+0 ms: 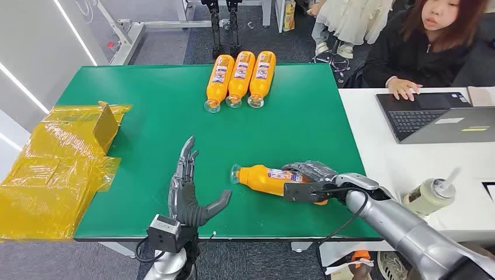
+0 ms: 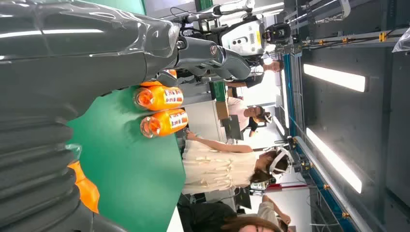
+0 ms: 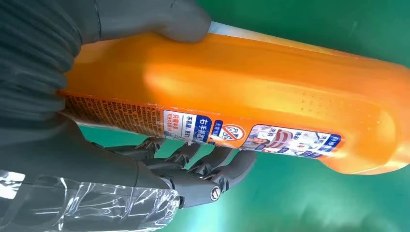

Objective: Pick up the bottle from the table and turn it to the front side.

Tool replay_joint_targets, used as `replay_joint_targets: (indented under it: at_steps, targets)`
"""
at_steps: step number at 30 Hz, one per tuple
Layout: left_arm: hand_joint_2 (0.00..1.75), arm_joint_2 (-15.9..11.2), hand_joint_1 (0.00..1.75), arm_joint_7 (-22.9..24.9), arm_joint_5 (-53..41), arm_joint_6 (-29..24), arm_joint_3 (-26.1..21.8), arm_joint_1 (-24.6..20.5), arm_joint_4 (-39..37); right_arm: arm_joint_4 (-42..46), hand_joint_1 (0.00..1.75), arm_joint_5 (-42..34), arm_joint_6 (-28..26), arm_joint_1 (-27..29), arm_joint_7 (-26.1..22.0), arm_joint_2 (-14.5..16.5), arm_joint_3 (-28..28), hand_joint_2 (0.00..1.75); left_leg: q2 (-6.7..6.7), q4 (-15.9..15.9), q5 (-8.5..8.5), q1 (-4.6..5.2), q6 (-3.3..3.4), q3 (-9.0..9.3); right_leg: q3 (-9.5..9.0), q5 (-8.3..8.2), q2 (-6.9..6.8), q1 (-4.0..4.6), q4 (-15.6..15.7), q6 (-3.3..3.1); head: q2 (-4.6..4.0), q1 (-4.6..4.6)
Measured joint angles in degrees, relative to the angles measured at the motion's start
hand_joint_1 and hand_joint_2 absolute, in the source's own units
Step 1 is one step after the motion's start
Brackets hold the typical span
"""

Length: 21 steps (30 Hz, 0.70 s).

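Grasp step under way: right hand (image 1: 309,182) wrapped round orange plastic bottle (image 1: 265,178) lying on its side, near right of green counter (image 1: 152,111). Left hand (image 1: 190,195) spread, holding nothing. Next: lift, roll label forward.

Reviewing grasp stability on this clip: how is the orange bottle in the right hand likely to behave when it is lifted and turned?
The orange bottle looks rigid: its wall shows no denting under the right hand. Its glossy plastic and smooth label may be slippery, so it could twist in the grasp. It is rounded and lies on its side on the green table, so it would probably roll if released.
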State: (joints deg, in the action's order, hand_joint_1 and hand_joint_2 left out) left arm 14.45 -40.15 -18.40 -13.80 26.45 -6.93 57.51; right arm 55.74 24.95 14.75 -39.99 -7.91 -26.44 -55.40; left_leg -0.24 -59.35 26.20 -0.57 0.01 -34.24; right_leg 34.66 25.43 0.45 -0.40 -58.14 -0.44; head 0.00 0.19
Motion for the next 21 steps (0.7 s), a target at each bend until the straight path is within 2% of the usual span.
replay_joint_targets:
  at_steps: [6, 12, 16, 21]
  targets:
    - [1.75, 0.0, 0.00, 0.0, -0.3, -0.6, -0.4, 0.2, 0.0, 2.4, 1.75, 3.6, -7.1, 2.9, 0.1, 0.2, 1.5, 1.75, -0.03, 0.0, 0.00, 0.00, 0.00, -0.04, 0.01, 0.00, -0.05, 0.00, 0.0, 0.00, 0.00, 0.01]
    - [1.75, 0.0, 0.00, 0.0, -0.5, -3.0, -1.5, 0.7, 0.0, 11.4, 1.75, 9.4, -12.5, 9.4, -0.6, 0.1, 8.7, 1.75, -0.09, 0.0, 0.00, 0.00, 0.00, -0.16, 0.11, 0.01, -0.11, -0.01, 0.0, 0.00, 0.00, 0.01]
    - [1.75, 0.0, 0.00, 0.0, -0.6, -3.2, -2.4, 0.7, 0.1, 18.7, 1.75, 12.1, -13.3, 12.8, 0.0, 0.2, 14.2, 1.75, -0.09, 0.0, 0.00, 0.00, 0.00, -0.26, 0.24, 0.02, -0.10, 0.00, 0.0, 0.01, 0.00, -0.01]
    - [1.75, 0.0, 0.00, 0.0, -1.0, -3.3, -2.7, 0.7, 0.2, 23.2, 1.75, 12.5, -13.4, 15.0, -0.6, 0.2, 17.9, 1.75, -0.08, 0.0, 0.00, 0.01, 0.00, -0.31, 0.27, 0.03, -0.10, -0.01, 0.0, 0.01, 0.00, 0.01]
